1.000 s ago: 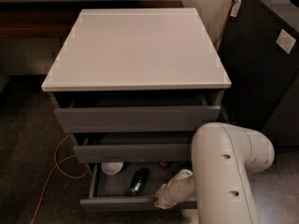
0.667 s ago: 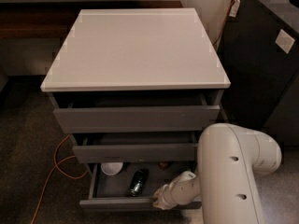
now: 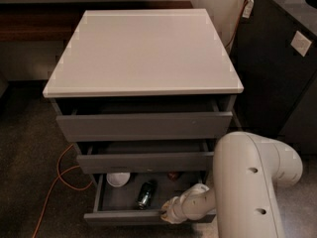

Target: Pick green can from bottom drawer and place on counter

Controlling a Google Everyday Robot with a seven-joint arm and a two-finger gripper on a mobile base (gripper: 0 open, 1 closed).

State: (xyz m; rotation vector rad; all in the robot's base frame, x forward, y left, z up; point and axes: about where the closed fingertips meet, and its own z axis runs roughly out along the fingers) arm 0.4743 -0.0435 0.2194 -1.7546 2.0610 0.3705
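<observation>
Since the earlier frame the big white arm point(image 3: 255, 182) has shifted a little to the right, and the gripper point(image 3: 166, 214) has come slightly nearer and to the left, toward the front of the bottom drawer point(image 3: 124, 217). The can point(image 3: 144, 194) has not moved.

The gripper is now low at the near right part of the open bottom drawer, over its front edge. It is just to the right of the near end of the can. It does not hold the can, and I cannot tell if it touches it. Whether the gripper is spread or pressed together I also cannot tell, because its end looks only like a pale lump from this side.

The can lies on its side on the drawer floor, about in the middle, with its far end turned a bit to the right. A white bowl point(image 3: 118, 178) stands in the far left part of the drawer, apart from the can. A small brown thing point(image 3: 173, 175) is at the far right, partly under the middle drawer point(image 3: 143, 161). The top drawer point(image 3: 143, 125) is also a little open. The counter point(image 3: 143, 48) is above. An orange cable point(image 3: 60, 180) lies on the floor to the left, and a black cabinet point(image 3: 277, 63) stands to the right.
</observation>
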